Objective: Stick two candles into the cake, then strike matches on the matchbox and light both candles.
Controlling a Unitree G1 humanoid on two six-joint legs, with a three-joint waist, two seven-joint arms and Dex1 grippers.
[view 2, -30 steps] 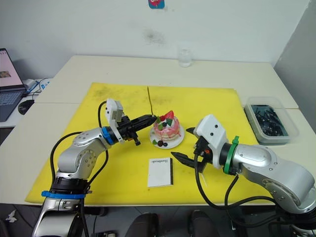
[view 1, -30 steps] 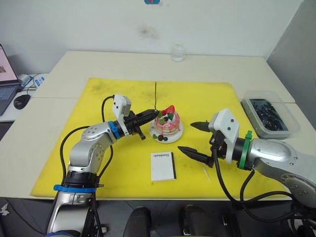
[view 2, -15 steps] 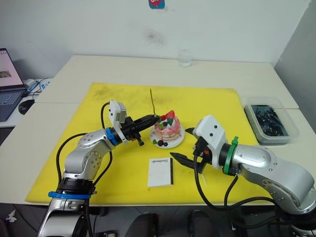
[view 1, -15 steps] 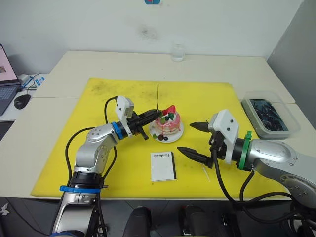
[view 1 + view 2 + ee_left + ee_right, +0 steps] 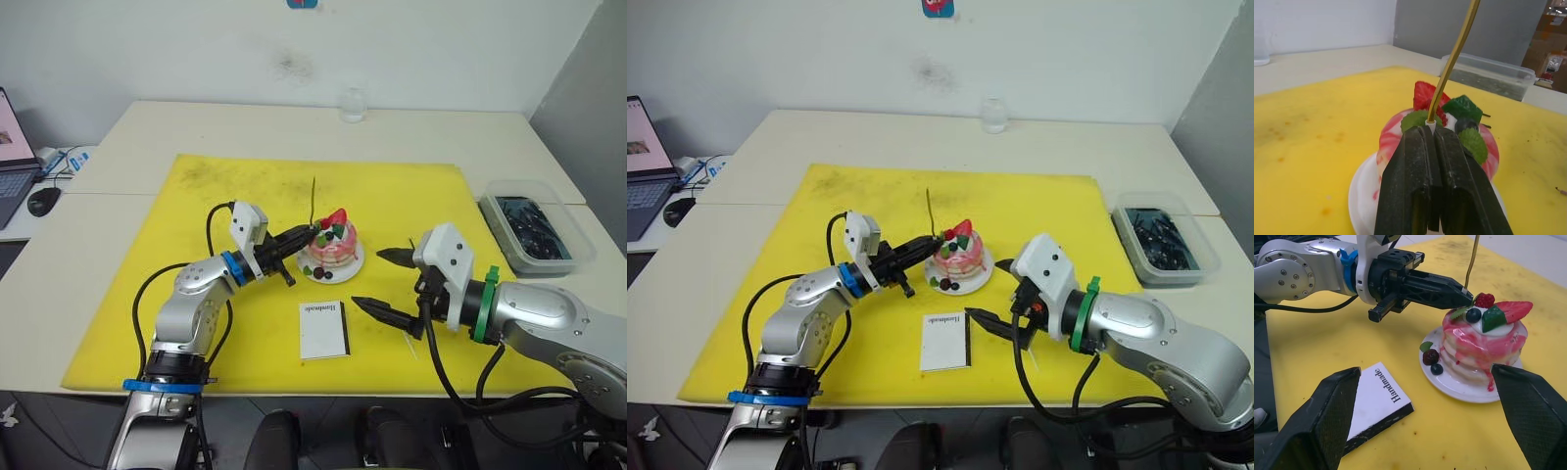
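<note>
Left gripper jaws pinch 1 candle at the cake; right gripper jaws spread wide, empty.

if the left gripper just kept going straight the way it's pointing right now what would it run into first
Most likely the cake. The left gripper is shut on a candle at the cake's top edge, so going straight on, its fingertips would press into the toppings almost at once, probably the green leaf beside the strawberry.

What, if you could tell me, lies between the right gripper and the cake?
Only bare yellow mat lies between the right gripper and the cake, as the left eye view shows; the matchbox sits off to the side of that stretch.
</note>
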